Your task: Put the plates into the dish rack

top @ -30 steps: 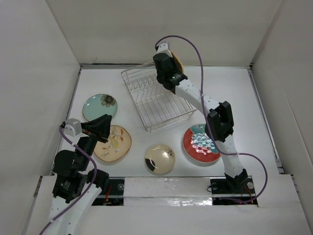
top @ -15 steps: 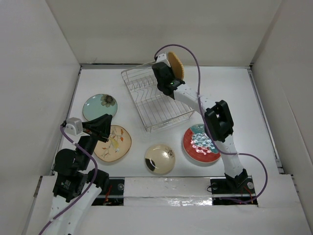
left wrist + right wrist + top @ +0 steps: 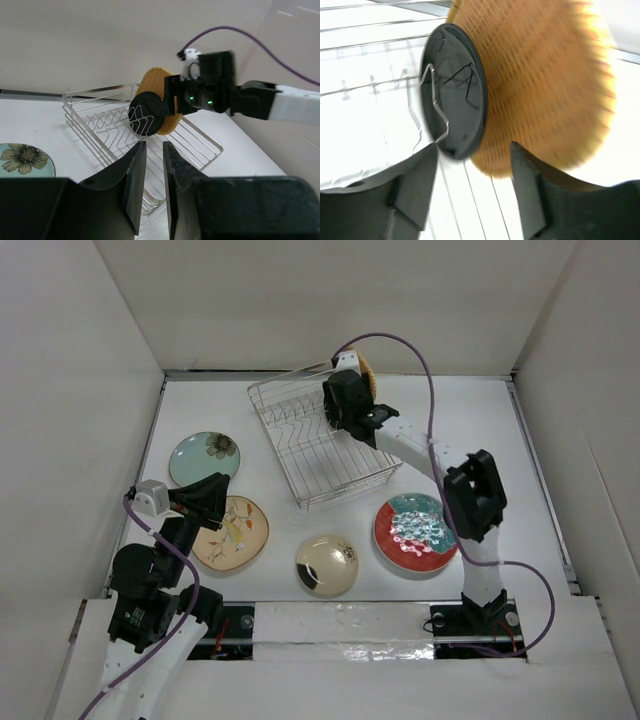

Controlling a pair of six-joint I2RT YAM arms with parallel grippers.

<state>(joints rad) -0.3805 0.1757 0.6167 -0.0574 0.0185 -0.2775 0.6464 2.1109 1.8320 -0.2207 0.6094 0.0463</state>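
The dish rack [image 3: 330, 465] stands at the back of the table. In it stand two of the plates on edge: the small black round one [image 3: 455, 95] and, right behind it, the orange one [image 3: 545, 85]. My right gripper [image 3: 474, 145] is open, its fingers spread either side of their lower edges and holding neither. From above, that right gripper [image 3: 345, 410] sits over the rack's far right corner, with the orange plate [image 3: 366, 370] showing behind it. My left gripper [image 3: 154, 143] hangs at the near left, narrowly open with nothing between its fingers.
Flat on the table lie the pale teal flowered plate [image 3: 204, 458], the beige floral plate [image 3: 232, 532] under my left gripper [image 3: 215, 495], the cream plate with a dark mark [image 3: 327, 565] and the red patterned plate [image 3: 415, 533]. White walls enclose three sides.
My right gripper has opened and let go of the orange plate, which now stands in the rack behind the black one. The right arm's elbow swung right. The left arm stayed still.
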